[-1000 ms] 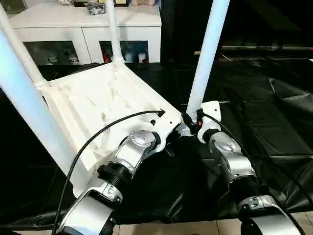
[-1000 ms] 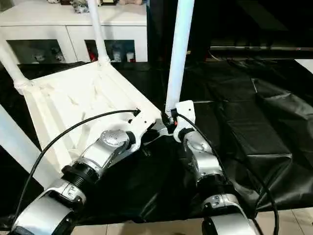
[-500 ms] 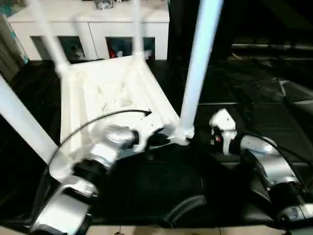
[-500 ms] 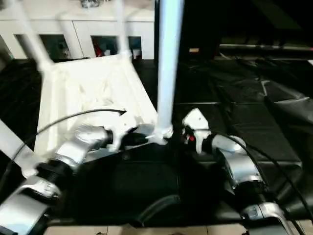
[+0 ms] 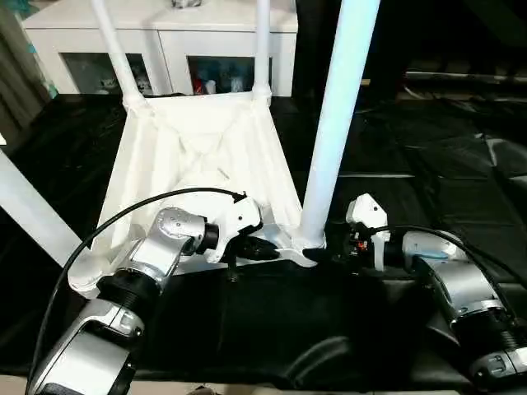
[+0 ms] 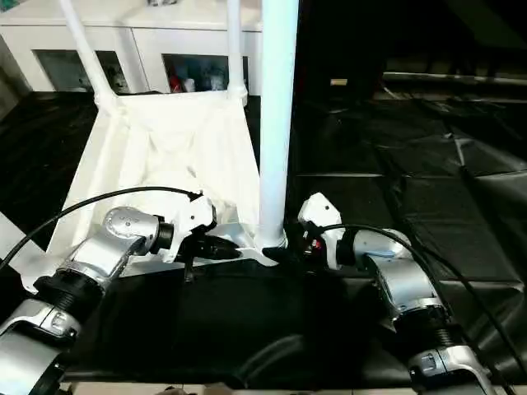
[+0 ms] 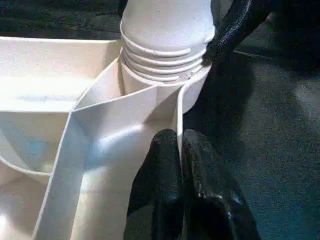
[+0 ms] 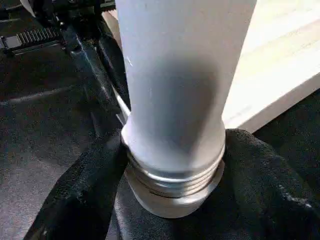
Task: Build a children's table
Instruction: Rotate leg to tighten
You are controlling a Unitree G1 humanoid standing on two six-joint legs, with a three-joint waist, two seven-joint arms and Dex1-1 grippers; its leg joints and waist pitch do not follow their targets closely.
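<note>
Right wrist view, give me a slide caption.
Right gripper straddles the threaded base of a white table leg, partly screwed into its corner socket.

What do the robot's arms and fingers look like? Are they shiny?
Yes! Both forearms, the left arm and the right arm, are shiny silver metal tubes with dark ring joints. Each wrist ends in a white plastic block, and a thin black cable loops along each arm. The left gripper and the right gripper each have two black, slightly bumpy fingers. The right wrist block shows a small red spot.
</note>
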